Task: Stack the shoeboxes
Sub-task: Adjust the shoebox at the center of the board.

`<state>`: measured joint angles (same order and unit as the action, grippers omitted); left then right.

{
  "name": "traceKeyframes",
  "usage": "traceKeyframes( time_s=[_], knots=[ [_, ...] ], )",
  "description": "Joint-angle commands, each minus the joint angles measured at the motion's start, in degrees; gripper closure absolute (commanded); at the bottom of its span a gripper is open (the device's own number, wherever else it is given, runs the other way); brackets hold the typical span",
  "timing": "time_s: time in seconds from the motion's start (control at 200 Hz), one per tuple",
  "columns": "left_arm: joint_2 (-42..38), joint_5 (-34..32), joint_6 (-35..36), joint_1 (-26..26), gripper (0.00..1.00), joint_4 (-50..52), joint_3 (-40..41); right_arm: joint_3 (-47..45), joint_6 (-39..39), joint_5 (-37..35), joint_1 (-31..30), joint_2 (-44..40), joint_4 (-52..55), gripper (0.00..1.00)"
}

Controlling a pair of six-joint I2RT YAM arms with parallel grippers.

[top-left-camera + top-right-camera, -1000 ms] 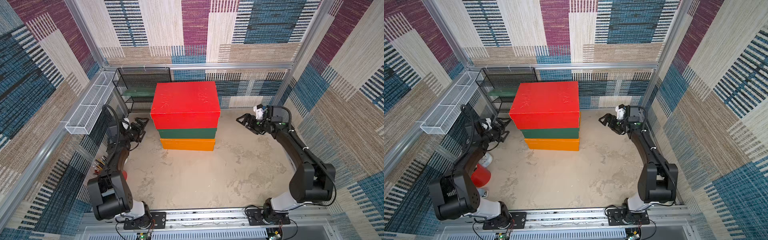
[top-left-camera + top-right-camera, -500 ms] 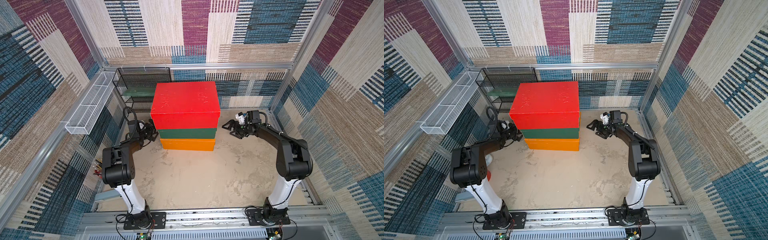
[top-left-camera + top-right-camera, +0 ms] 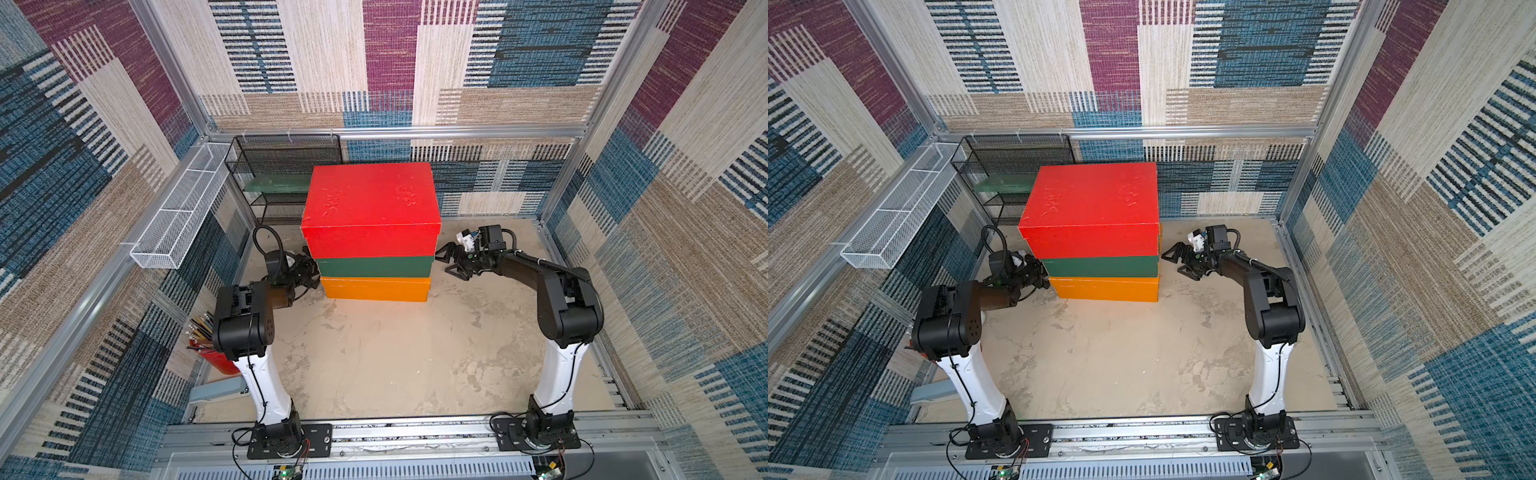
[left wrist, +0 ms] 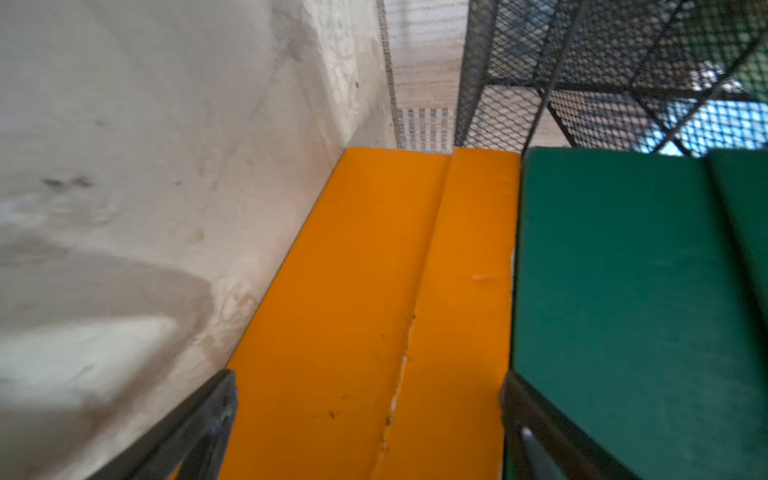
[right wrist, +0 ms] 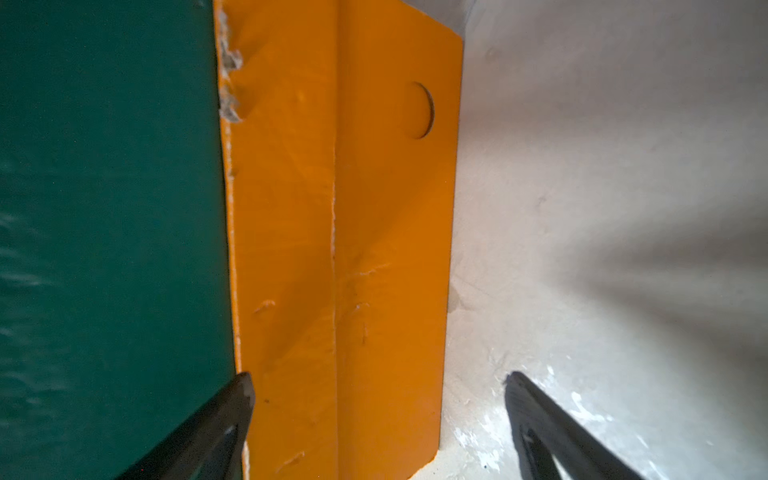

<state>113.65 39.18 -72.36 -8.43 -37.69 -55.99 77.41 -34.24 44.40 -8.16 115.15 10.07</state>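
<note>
Rear centre of table, both top views: red shoebox (image 3: 370, 199) lies on dark green shoebox (image 3: 374, 266), which lies on orange shoebox (image 3: 376, 289). The orange one sits on the table (image 3: 374, 365), just in front of the black mesh rack (image 3: 282, 166). The stack reads as finished.
Arms, both top views: folded low, forearms reaching in roughly level from either side. Left gripper (image 3: 306, 272) is close against the stack's left end. Right gripper (image 3: 446, 264) is just beside the right end, a sliver apart.
Why so placed: likely to square the pile from both ends. Nothing is lifted.
Left wrist view: fingers (image 4: 199, 428) are spread wide and empty, straddling the orange end face, one by the table and one at the green seam. Contact: cannot tell.
Right wrist view: fingers (image 5: 208, 428) are likewise wide apart and hold nothing. The orange end face lies between them, with green alongside one tip.
</note>
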Motion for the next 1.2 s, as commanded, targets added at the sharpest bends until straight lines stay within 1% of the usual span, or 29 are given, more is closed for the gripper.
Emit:
traceKeyframes(
  time_s=[0.0, 0.215, 0.315, 0.591, 0.706, 0.821, 1.107, 1.197],
  knots=[
    [0.1, 0.5, -1.3, 0.1, 0.0, -4.9, 0.5, 0.2, -1.7, 0.7, -0.3, 0.1, -3.1, 0.04],
    [-0.3, 0.6, -1.7, 0.6, 0.0, -7.0, 2.8, -0.9, -4.0, 2.3, -1.9, 0.0, -6.3, 0.0],
    [-0.5, 0.7, -1.9, 0.8, 0.0, -8.4, 4.6, -3.6, -5.7, 1.6, -1.8, -1.3, -8.5, 0.03],
    [-1.0, 0.9, -2.6, 1.8, 0.01, -11.8, 9.0, -8.6, -7.7, 0.7, -1.9, -5.0, -11.3, 0.04],
    [-1.5, 1.2, -2.7, 1.9, 0.03, -12.3, 9.8, -8.3, -7.7, 1.4, -1.3, -5.7, -11.3, 0.11],
    [-1.7, 1.2, -3.4, 2.1, 0.05, -13.4, 10.7, -8.1, -7.7, 2.4, -1.3, -5.4, -11.7, 0.23],
    [-2.5, 1.0, -3.3, 3.4, 0.06, -14.0, 12.2, -10.1, -8.9, 3.7, -1.9, -5.1, -14.6, 0.49],
    [-2.5, 0.9, -3.3, 3.7, 0.06, -14.3, 12.7, -11.2, -9.2, 3.6, -1.9, -5.7, -15.2, 0.53]
  ],
)
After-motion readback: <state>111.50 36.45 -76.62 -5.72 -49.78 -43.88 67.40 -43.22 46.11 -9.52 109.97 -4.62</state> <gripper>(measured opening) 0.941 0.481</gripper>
